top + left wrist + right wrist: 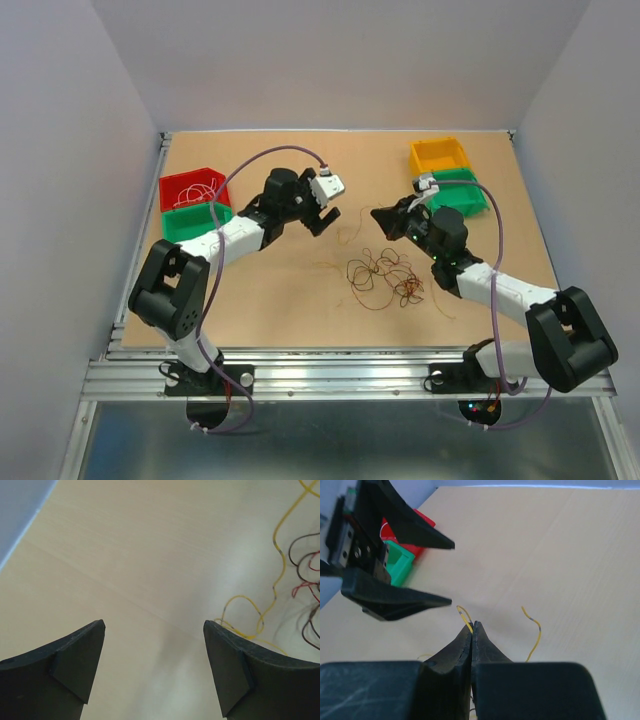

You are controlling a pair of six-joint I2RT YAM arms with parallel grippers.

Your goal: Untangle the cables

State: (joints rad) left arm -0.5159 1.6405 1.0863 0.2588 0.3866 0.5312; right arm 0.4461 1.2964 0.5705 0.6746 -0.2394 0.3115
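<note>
Most of the cables (385, 275) sit in one loose knot mid-tabletop (290, 300), between the two arms. Brown, red and orange loops overlap; can't count strands from above.

One yellow wire (466, 619) leads out of the pile toward the far side. Its end looks pinched in the right hand (472, 625), fingers pressed fully together on it, tip held just beyond the knot. Second yellow end (536, 630) curls free just beside it; can't tell if it's the same wire.

Left hand (326, 220) is wide, nothing between the fingers. It hangs over bare board, facing the right hand, near but apart. From its wrist view the yellow wire runs just past the right finger, with brown and red loops beyond at the frame edge.

Red bin (190, 188) at far left has a few thin pale strands in it, likely ones already pulled out, my read only. Green bin (195, 222) touches its near side; contents not readable. Orange bin (438, 153) and second green bin (462, 192) at far right: no wires visible inside.

Progress call: early to middle. At best a few strands are out and the bulk is knotted. Left to do: draw the yellow wire clear, then work the brown, red and orange loops apart one by one. Risk: thin wire drags the whole knot along instead of sliding free.
</note>
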